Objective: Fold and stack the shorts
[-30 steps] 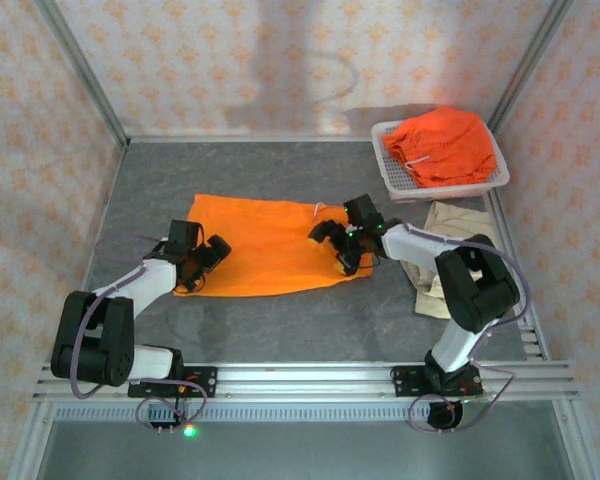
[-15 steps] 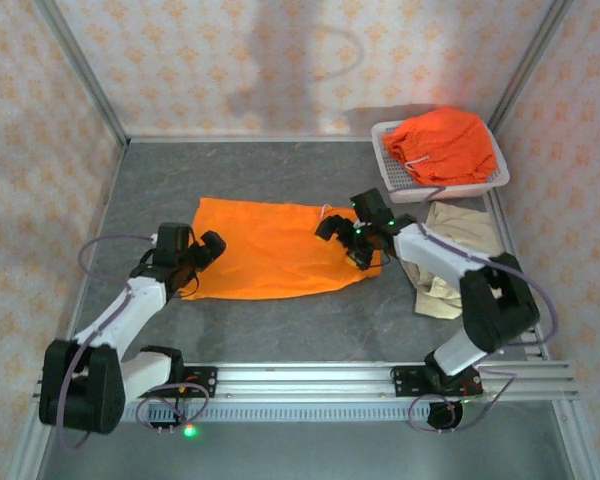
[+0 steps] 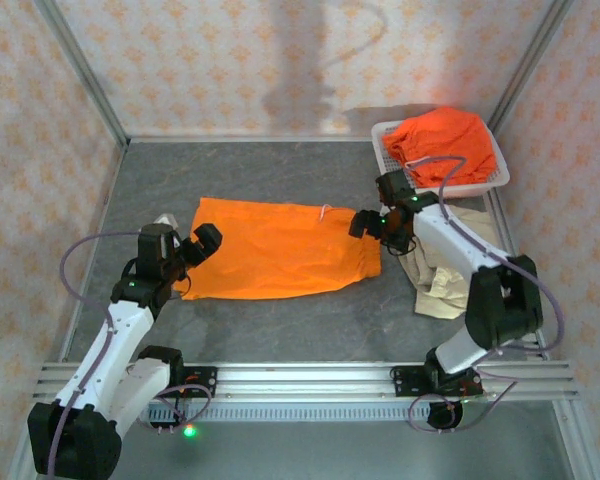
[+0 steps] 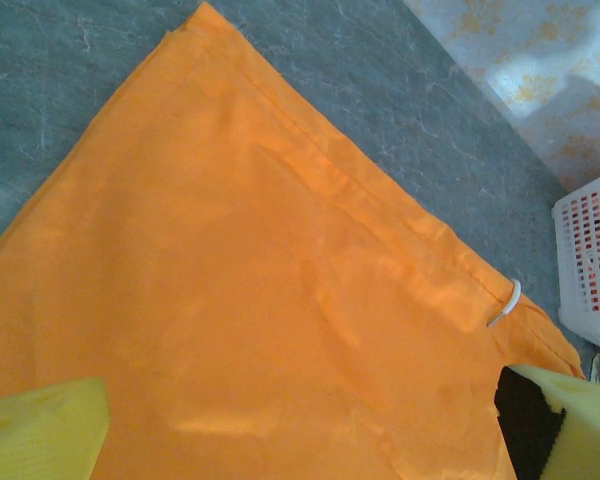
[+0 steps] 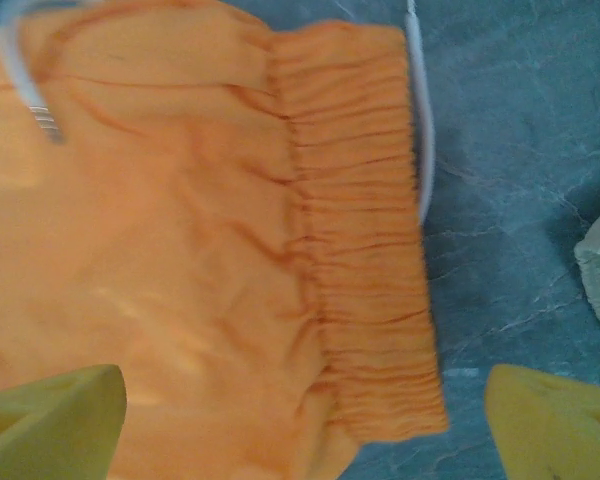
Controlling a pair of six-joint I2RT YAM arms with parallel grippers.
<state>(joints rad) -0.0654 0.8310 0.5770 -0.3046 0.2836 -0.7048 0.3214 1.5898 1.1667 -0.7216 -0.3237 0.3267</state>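
**Left gripper** (image 3: pixel 194 260): It sits over the left end of the spread orange shorts (image 3: pixel 275 250). Its jaws are wide apart and hold nothing.

**Spread orange shorts**: They lie flat on the tabletop (image 3: pixel 280 170) between your two arms, as one long smooth rectangle. You cannot tell whether that shape already hides a first fold.

**Right gripper** (image 3: pixel 380 230): It hangs over the waistband (image 5: pixel 365 290) end of the same shorts. Its jaws are parted wide and nothing is caught between them.

**Beige shorts** (image 3: pixel 448 275): They lie crumpled and unfolded on the tabletop, just right of the spread pair and partly under your right arm (image 3: pixel 392 172).

**Heaped orange shorts** (image 3: pixel 442 145): They are bunched in the basket at the far right corner.

**Progress**: Count this as early. One pair is laid out and ready for its next fold. Two pairs are not yet flattened, and no stack exists. You have most of the folding and all of the stacking left to do.

**By view**: From above you see all three pairs and where both arms stand. The left wrist view adds the straight stitched edge of the spread pair, a white loop of drawstring (image 4: pixel 503 303) and a corner of the basket. The right wrist view adds the gathered elastic of the waistband, the cord running along its edge and a pale corner of the beige shorts. It also shows the pads standing clear of the cloth.
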